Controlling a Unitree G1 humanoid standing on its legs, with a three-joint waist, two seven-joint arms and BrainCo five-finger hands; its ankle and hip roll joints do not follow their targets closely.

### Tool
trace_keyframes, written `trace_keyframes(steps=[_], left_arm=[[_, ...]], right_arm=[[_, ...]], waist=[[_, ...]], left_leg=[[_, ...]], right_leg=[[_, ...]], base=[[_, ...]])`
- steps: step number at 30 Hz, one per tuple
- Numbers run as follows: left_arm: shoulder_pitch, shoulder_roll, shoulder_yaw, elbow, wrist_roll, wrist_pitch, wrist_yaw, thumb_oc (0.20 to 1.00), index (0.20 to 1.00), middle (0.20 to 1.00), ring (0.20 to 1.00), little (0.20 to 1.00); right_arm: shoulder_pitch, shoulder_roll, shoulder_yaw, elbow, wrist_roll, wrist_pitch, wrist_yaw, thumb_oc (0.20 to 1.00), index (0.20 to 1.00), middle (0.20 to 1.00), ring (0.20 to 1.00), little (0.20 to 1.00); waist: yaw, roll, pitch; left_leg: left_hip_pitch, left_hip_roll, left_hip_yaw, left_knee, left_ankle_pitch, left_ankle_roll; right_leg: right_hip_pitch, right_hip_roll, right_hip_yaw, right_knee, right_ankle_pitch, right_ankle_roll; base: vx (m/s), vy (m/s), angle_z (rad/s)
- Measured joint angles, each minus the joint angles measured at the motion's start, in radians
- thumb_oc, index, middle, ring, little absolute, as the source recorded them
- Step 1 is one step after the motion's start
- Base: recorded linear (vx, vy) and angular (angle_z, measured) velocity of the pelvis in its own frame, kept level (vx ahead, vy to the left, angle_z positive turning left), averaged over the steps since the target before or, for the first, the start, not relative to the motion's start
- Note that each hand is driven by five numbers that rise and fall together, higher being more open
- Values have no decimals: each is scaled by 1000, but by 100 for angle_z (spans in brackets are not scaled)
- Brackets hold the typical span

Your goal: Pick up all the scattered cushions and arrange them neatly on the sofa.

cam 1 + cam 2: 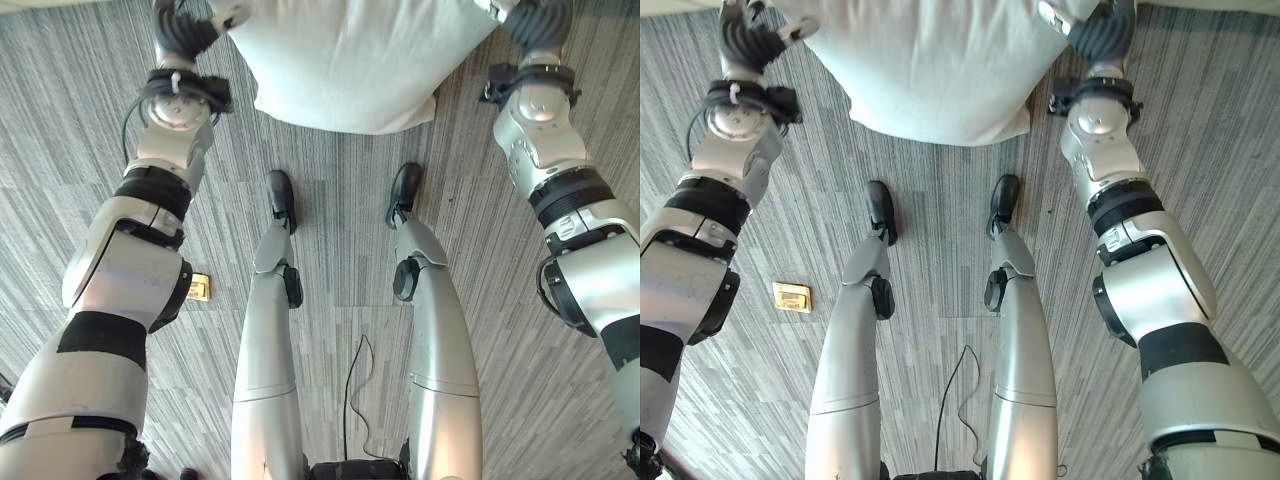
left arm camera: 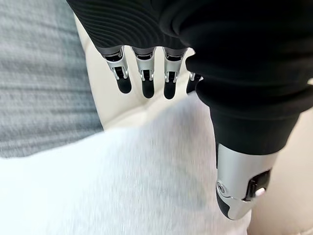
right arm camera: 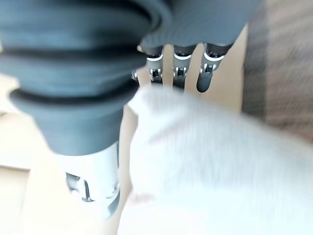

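Standing before the robot, I see one white cushion (image 1: 350, 60) carried between both hands, above the grey carpet (image 1: 330, 250). The left hand (image 2: 146, 73) and right hand (image 3: 181, 68) press its sides with straight fingers. A cream surface, perhaps the sofa (image 2: 288, 196), lies just beyond; placing is not yet done, I judge.

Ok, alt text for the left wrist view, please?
The robot's left hand rests on a large white fabric cushion, straight dark-tipped fingers above it and the thumb beside it. A cream surface and grey striped carpet lie beyond.
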Motion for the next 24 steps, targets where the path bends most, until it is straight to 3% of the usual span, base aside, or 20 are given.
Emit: trace_keyframes(steps=[3, 4, 5, 6, 9, 11, 12, 13, 14, 16, 19, 23, 24], left_arm=[[-18, -13, 2, -22, -24, -2, 19, 1000, 1000, 1000, 1000, 1000], [-36, -11, 3, -59, -24, -8, 30, 787, 787, 787, 787, 787], [-43, -21, 2, -106, -42, -14, 46, 391, 391, 391, 391, 391], [-39, -37, 3, -123, -59, -15, 58, 200, 200, 200, 200, 200], [19, -41, 3, -212, -62, -15, 78, 200, 200, 200, 200, 200], [93, -58, 12, -316, -64, -15, 79, 200, 200, 200, 200, 200], [181, -111, 66, -353, -66, -17, 79, 200, 200, 200, 200, 200], [307, -176, 99, -360, -85, -37, 79, 200, 200, 200, 200, 200], [383, -218, 120, -382, -114, -45, 79, 200, 200, 200, 200, 200], [442, -299, 213, -484, -184, -56, 78, 200, 200, 200, 200, 200], [524, -333, 242, -586, -220, -73, 76, 200, 200, 200, 200, 200], [673, -282, 241, -734, -191, -70, 74, 200, 200, 200, 200, 200], [765, -265, 241, -852, -121, -73, 73, 200, 200, 200, 200, 200]], right_arm=[[-9, 43, 1, -17, 69, -48, 2, 1000, 1000, 1000, 1000, 1000], [-15, 43, 0, -40, 94, -74, 8, 200, 200, 200, 200, 200], [-30, 52, 1, -46, 122, -82, 11, 200, 200, 200, 200, 200], [-28, 71, 2, -45, 138, -82, 11, 200, 200, 200, 200, 200], [-23, 78, -11, -50, 177, -83, 21, 200, 200, 200, 200, 200], [27, 81, -65, -103, 194, -80, 23, 200, 200, 200, 200, 200], [119, 108, -118, -158, 197, -85, 28, 200, 200, 200, 200, 200], [249, 144, -135, -196, 196, -113, 30, 200, 200, 200, 200, 200], [324, 162, -152, -219, 196, -127, 34, 200, 200, 200, 200, 200], [369, 190, -270, -321, 203, -133, 35, 200, 200, 200, 200, 200], [425, 200, -293, -441, 205, -165, 36, 200, 200, 200, 200, 200], [632, 201, -272, -601, 163, -184, 60, 200, 200, 200, 200, 200], [741, 202, -272, -712, 133, -190, 73, 200, 200, 200, 200, 200]], waist=[[-2, -2, -5], [-3, -5, -10], [2, -7, -9], [1, -7, -9], [2, -7, -9], [1, -7, -8], [-1, -10, -11], [-2, -19, -138], [-2, -18, -224], [-3, -19, -223], [-9, -21, -219], [-9, -22, -217], [-6, -22, -217]], left_leg=[[-73, 5, -3, 88, -41, 1], [-124, 4, -14, 119, -45, -2], [-163, -3, -30, 157, -45, -2], [-185, -7, -31, 204, -61, -3], [-217, -11, -27, 333, -108, 15], [-161, -11, -18, 308, -112, 20], [-71, -13, -11, 242, -106, 21], [-72, -15, 5, 187, -100, 25], [-92, -16, 5, 175, -94, 22], [-20, -22, 8, 66, -51, 13], [114, -30, 21, -43, -33, 11], [360, -33, 23, -166, -25, 8], [462, -35, 27, -239, -8, 6]], right_leg=[[-75, -2, 21, 76, -38, 3], [-120, 1, 22, 97, -39, 5], [-154, 9, 30, 125, -39, 5], [-179, 7, 45, 177, -49, 5], [-214, 1, 72, 299, -93, 11], [-162, -4, 75, 275, -96, 11], [-74, -4, 72, 213, -92, 17], [-86, -4, 76, 170, -88, 24], [-102, -4, 74, 155, -77, 37], [-32, -4, 61, 54, -39, 50], [98, -5, 58, -47, -15, 49], [337, -5, 39, -150, -10, 50], [430, -4, 36, -205, -4, 52]], base=[[68, -22, -6], [77, -21, -8], [98, -7, 1], [100, 17, 3], [58, 15, 1], [0, 0, 0], [-54, 26, 1], [-88, 43, -1], [-95, 39, -1], [-85, 35, 4], [-52, 32, 0], [-68, 9, -2], [26, -17, -3]])
